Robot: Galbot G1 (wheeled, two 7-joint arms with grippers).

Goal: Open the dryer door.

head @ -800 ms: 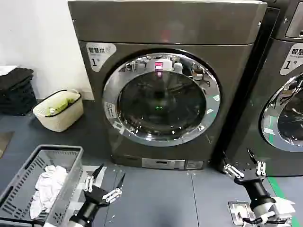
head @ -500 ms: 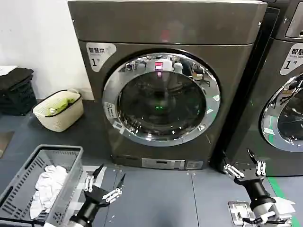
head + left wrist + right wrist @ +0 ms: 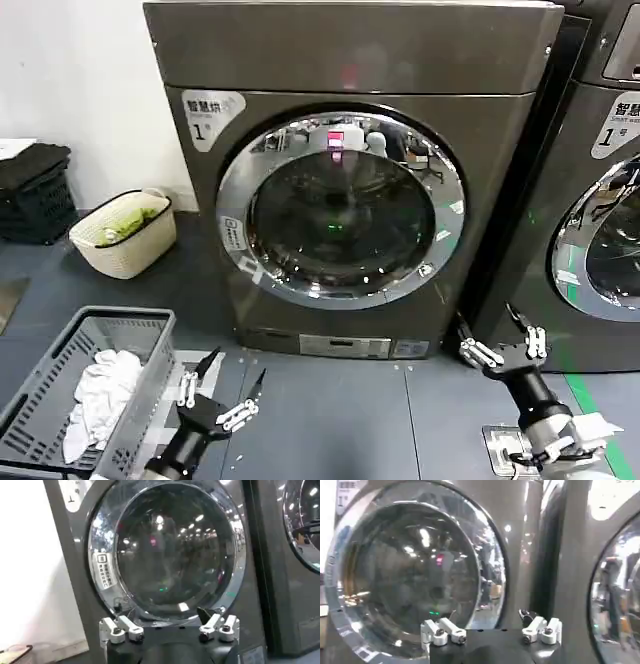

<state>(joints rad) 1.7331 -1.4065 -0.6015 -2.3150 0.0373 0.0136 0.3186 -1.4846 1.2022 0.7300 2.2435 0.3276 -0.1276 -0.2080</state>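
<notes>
On the floor at left, a grey basket [image 3: 60,375] holds white cloth [image 3: 100,395]; a cream basket [image 3: 125,235] holds something green. Dryer door [image 3: 340,208] sits shut, front centre. Left gripper [image 3: 222,390] hangs spread; right gripper [image 3: 497,338], spread too, has shifted left and up toward the machine.

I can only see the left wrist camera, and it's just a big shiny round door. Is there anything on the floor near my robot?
Observer: Yes. A grey basket holding white cloth sits on the floor beside the left gripper.
Operator: Where's my other hand?
Observer: The right gripper is low by the dryer's bottom right corner, open, not touching the dryer door.
Operator: Anything else?
Observer: A cream basket with something green inside stands left of the dryer.
</notes>
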